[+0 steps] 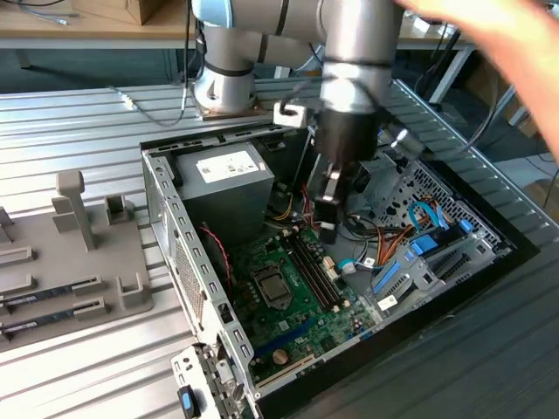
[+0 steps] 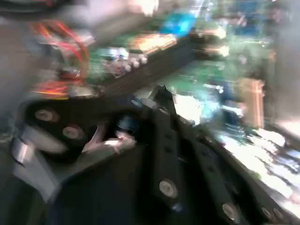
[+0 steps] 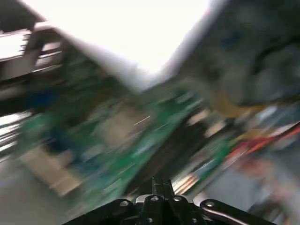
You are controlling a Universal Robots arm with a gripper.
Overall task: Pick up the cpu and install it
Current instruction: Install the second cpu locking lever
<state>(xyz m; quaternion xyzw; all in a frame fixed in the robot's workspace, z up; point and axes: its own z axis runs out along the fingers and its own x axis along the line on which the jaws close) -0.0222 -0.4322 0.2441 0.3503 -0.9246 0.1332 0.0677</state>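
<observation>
The cpu [image 1: 271, 286] sits in its socket on the green motherboard [image 1: 301, 301], inside the open computer case [image 1: 170, 218] lying on the slatted metal tabletop [image 1: 79, 131]; from the exterior view I cannot tell whether it is latched down. The pincer [image 1: 326, 229] hangs above the board, higher than the cpu and toward the exterior view's right of it, just over the long dark memory sticks [image 1: 313, 266], and is apart from the cpu.

Beside the socket, toward the exterior view's left, stands the grey power supply [image 1: 229, 179]. Orange and blue cables [image 1: 410, 229] run across the case on the exterior view's right, next to a blue-latched drive bracket [image 1: 424, 247]. A grey fixture tray [image 1: 61, 253] lies on the tabletop outside the case. A person's blurred hand [image 1: 507, 44] reaches in at the upper corner on the exterior view's right.

In both wrist views the pincer [image 3: 157, 187] appears as dark linkages brought tightly together over the smeared green board, clenched with nothing visible between its tips.
</observation>
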